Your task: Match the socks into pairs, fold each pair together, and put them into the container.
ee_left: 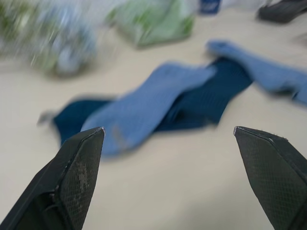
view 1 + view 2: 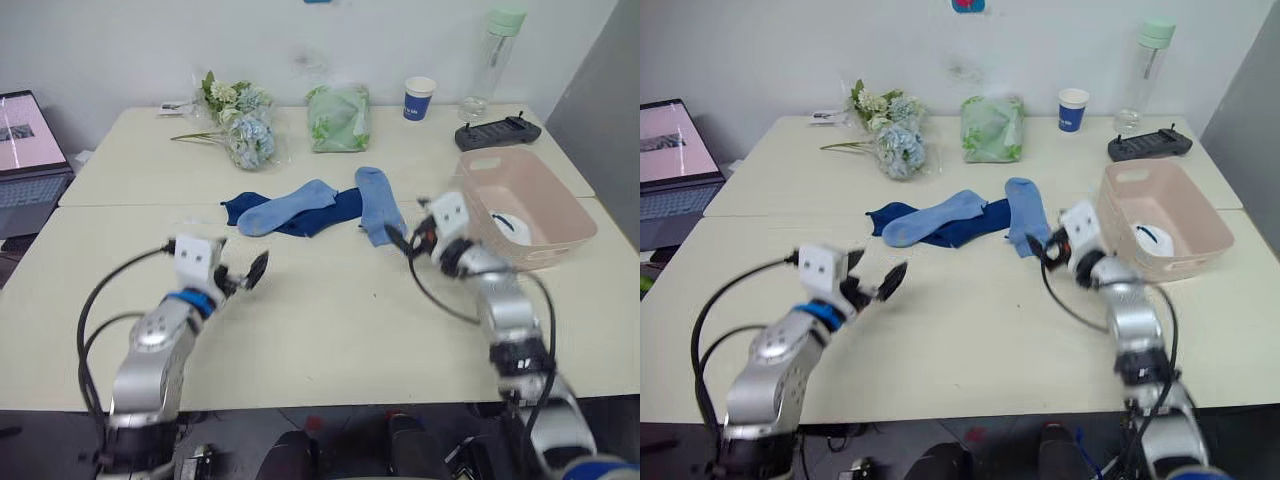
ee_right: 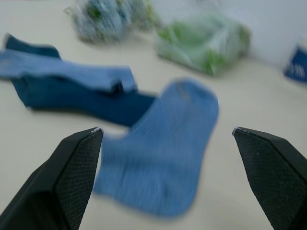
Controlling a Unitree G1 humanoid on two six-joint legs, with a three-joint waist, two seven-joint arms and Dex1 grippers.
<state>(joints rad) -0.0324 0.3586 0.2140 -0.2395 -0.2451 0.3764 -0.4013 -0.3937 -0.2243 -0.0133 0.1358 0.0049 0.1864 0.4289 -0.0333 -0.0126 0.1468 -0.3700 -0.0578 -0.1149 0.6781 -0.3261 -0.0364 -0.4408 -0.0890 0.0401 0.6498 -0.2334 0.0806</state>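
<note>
Mid-table lie the socks: a light blue sock [image 2: 287, 206] draped across two dark navy socks [image 2: 335, 211], and a second light blue sock [image 2: 375, 203] just to their right. The pink container [image 2: 557, 192] stands at the right with a white sock [image 2: 508, 224] inside. My left gripper [image 2: 248, 274] hovers open over bare table in front of the navy and blue socks [image 1: 144, 108], holding nothing. My right gripper [image 2: 402, 240] is open at the near end of the second light blue sock [image 3: 165, 143], between it and the container.
Along the back stand a bunch of flowers [image 2: 240, 125], a green bag [image 2: 340, 118], a blue paper cup [image 2: 420, 98], a clear bottle [image 2: 495, 60] and a black controller [image 2: 497, 132]. A laptop [image 2: 25, 150] sits at the far left.
</note>
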